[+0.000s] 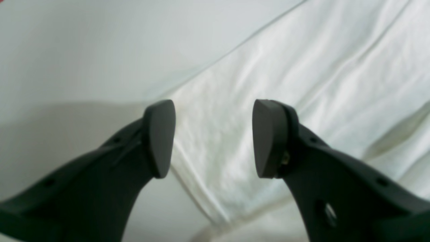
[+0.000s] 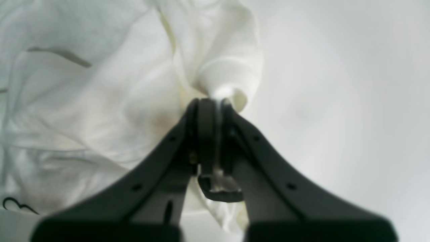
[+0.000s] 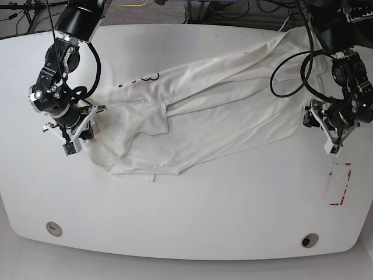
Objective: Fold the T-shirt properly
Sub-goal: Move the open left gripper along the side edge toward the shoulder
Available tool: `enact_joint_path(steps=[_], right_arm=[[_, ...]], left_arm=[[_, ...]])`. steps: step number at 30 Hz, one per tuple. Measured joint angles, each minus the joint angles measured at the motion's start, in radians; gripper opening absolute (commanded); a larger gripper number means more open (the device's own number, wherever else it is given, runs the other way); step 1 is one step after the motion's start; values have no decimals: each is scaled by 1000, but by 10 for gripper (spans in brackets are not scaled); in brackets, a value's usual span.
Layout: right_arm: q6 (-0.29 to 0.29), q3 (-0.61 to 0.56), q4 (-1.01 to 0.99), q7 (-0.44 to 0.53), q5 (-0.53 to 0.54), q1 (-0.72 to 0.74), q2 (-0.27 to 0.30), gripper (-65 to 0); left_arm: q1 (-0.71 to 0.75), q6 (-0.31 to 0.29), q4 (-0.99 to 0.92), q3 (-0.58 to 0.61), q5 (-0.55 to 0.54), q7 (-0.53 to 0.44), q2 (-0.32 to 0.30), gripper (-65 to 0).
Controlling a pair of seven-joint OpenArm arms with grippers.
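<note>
White tabletop (image 3: 192, 216) carries the T-shirt (image 3: 198, 114) — rumpled, stretched diagonally from the near left toward the far right corner in the base view. Right gripper (image 2: 215, 101) is clenched on a bunched bit of the shirt's edge. Left gripper (image 1: 214, 137) stands with jaws spread, nothing between them — cloth lies just beyond its pads (image 1: 268, 137)
</note>
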Motion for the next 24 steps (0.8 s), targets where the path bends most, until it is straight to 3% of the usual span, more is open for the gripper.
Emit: enact_joint_path(steps=[7, 15, 17, 24], right_arm=[[0, 0, -5, 2, -4, 0, 0, -636], [0, 1, -4, 8, 3, -1, 0, -638], [0, 1, -4, 2, -5, -1, 0, -638], [0, -2, -4, 4, 0, -1, -2, -645]], left_arm=[[80, -77, 58, -48, -24, 11, 6, -312], [131, -85, 89, -104, -9, 5, -9, -337], [132, -85, 82, -103, -14, 0, -8, -360], [152, -85, 98, -101, -38, -42, -3, -574]])
